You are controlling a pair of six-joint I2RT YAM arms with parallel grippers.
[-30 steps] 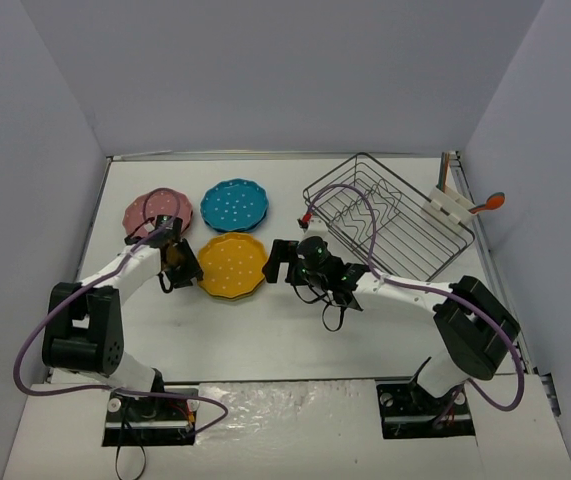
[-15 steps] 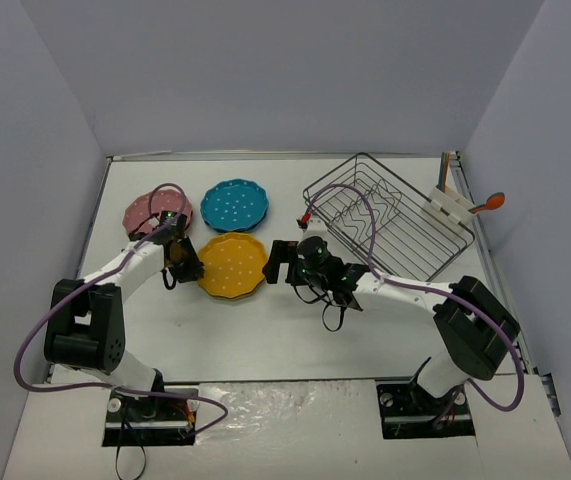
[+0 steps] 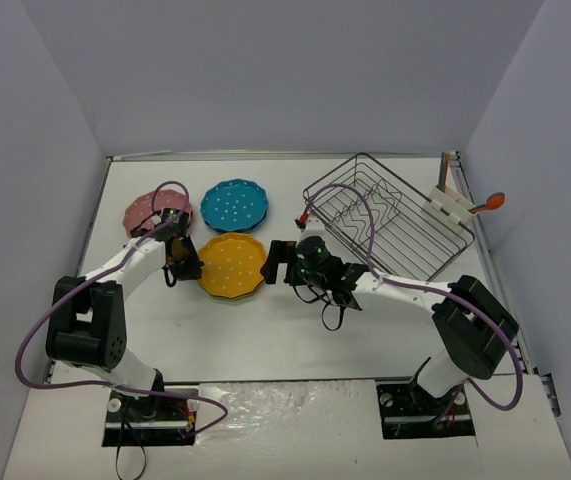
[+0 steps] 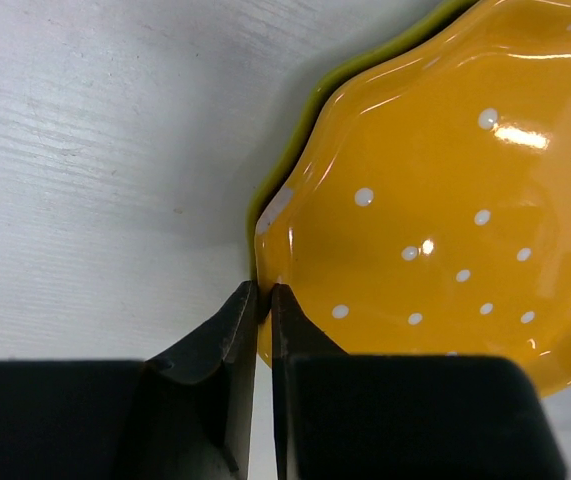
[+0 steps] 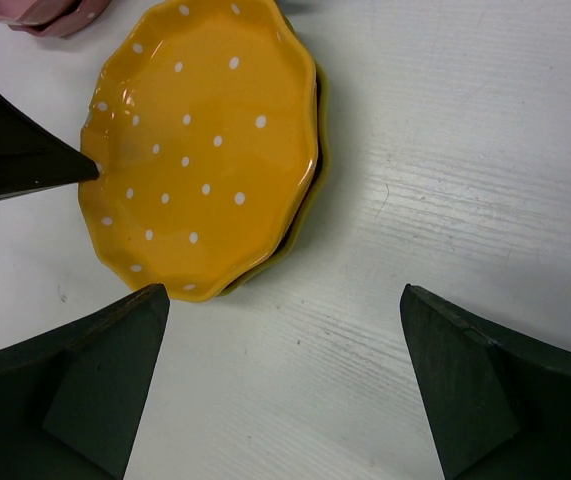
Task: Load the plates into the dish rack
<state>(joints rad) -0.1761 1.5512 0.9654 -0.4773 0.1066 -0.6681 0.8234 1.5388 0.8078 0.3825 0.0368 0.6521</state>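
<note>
Orange plate (image 4: 445,200), on a yellow-green plate (image 4: 285,150): rim is pinched by the left pincer (image 4: 263,292), apparently for lifting apart. Right pincer (image 5: 280,295) is held wide open beside it, likely for a handover.

I see white table (image 3: 265,330): pink plates (image 3: 150,208) nr far-left corner, blue plate (image 3: 234,203) beside them, yellow-green plate (image 5: 317,150) under orange plate (image 3: 233,264) mid-table, dish rack (image 3: 390,215) far-right corner.
</note>
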